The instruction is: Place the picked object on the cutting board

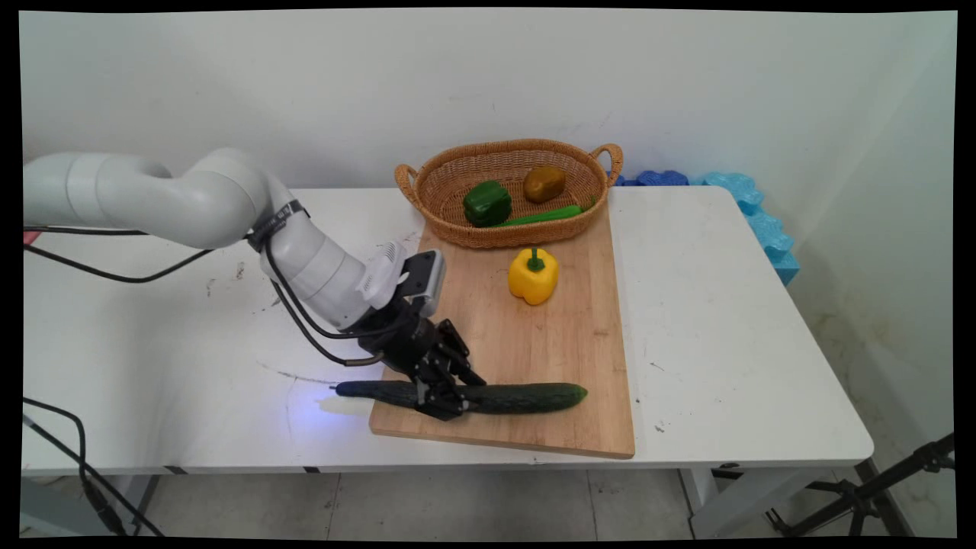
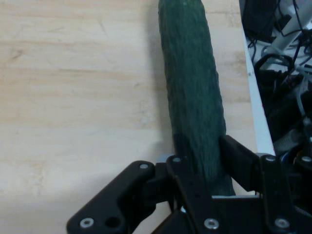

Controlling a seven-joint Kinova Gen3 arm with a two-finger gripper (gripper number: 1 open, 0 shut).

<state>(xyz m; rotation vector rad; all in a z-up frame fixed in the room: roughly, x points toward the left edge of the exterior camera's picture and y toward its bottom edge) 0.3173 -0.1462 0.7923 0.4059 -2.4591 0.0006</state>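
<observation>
White worktop (image 1: 724, 320) carries a wooden cutting board (image 1: 534, 351) at its near edge, with a wicker basket (image 1: 507, 191) resting on the board's far end; the basket holds a green pepper (image 1: 487, 203), a brown vegetable (image 1: 544, 184) and a green chilli (image 1: 545, 216). Long dark cucumber (image 1: 518, 397) lies along the board's near edge, its left tip overhanging the worktop; the hand (image 1: 442, 402) is clenched round it, fingers (image 2: 239, 158) pressing both flanks; a yellow pepper (image 1: 533, 275) stands mid-board, well apart
</observation>
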